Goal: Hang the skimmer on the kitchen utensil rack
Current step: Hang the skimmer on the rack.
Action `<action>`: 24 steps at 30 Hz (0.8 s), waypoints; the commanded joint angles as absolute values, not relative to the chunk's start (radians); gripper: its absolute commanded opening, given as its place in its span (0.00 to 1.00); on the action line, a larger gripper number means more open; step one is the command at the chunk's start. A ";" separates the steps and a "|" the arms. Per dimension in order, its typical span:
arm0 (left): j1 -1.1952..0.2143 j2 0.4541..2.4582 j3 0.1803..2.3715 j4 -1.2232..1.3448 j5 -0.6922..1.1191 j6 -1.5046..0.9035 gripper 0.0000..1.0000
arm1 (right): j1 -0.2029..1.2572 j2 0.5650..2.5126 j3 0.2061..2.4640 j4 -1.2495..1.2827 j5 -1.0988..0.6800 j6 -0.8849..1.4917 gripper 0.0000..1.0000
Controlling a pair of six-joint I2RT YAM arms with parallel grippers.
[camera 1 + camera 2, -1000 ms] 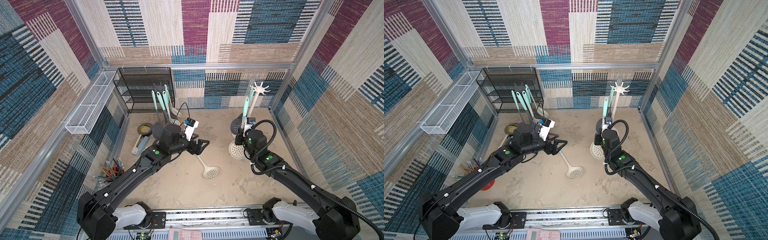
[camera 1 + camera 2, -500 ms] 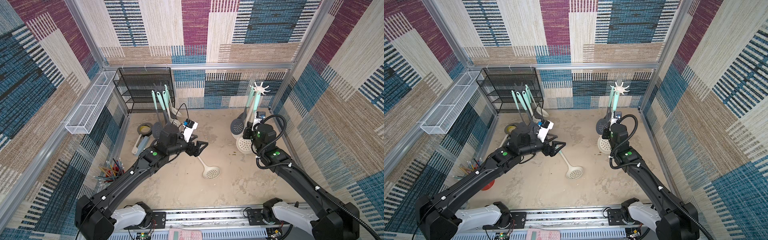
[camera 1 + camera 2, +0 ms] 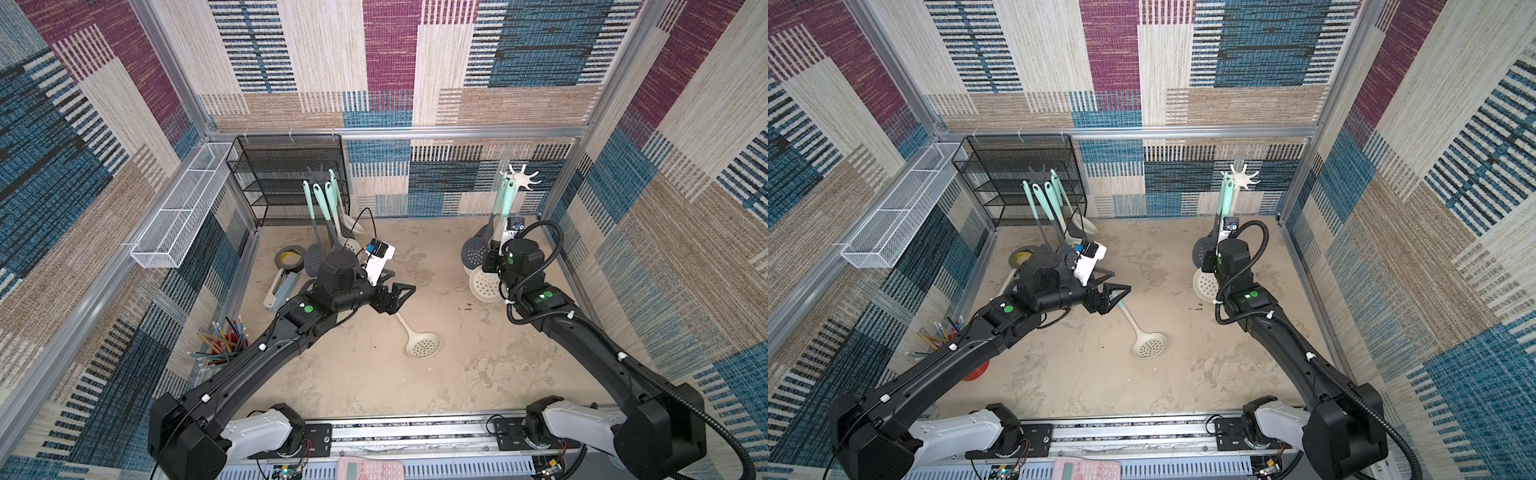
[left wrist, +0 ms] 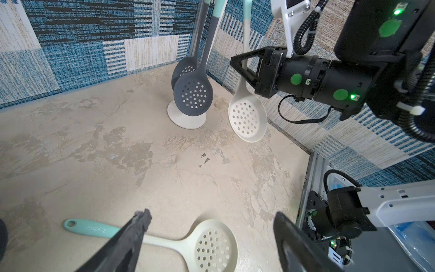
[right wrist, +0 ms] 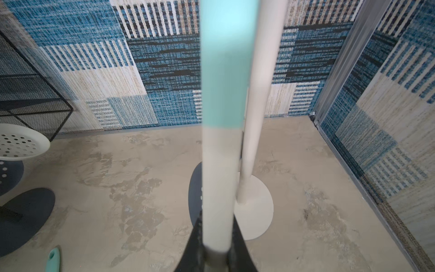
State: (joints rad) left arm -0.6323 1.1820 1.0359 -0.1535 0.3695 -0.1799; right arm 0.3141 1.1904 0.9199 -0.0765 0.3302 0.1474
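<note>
Moved since a sec ago: R hand (image 4: 244,68) has shifted just a little at the white utensil rack (image 3: 519,180) at approx 1 o'clock of the bench (image 3: 374,395), taking the white skimmer (image 4: 247,117) w/ it. L arm barely shifted.

R hand is shut tight on the skimmer's white shaft, below the teal grip section. Skimmer hangs near upright, bowl down, seemingly clear of the bench. In both top views its bowl sits at approx 6 o'clock of the grey skimmers (image 3: 471,251) already on the rack. In the right wrist view the shaft stands just beside the rack's pole (image 5: 259,94); touching or not, can't tell.

L hand (image 3: 401,282) is spread wide and holds nothing. It hovers over the handle end of a second white skimmer (image 3: 424,345), which lies flat near bench centre, bowl toward 5 o'clock.

Progress, my read: pick-up and carry done, well past halfway. Left to do: get the handle's hole onto a free hook at the rack's top, let go, back off. Whether the hole is already over a hook, can't tell, since the handle tops bunch together up there. Second skimmer not yet picked up.
</note>
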 commanded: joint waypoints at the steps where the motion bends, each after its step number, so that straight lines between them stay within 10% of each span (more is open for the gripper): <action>1: -0.632 1.176 1.032 -0.132 0.367 -0.161 0.86 | 0.313 1.179 0.904 -0.069 0.339 0.179 0.03; 24: -0.632 1.168 1.026 -0.125 0.362 -0.161 0.86 | 0.314 1.124 0.941 -0.067 0.279 0.116 0.02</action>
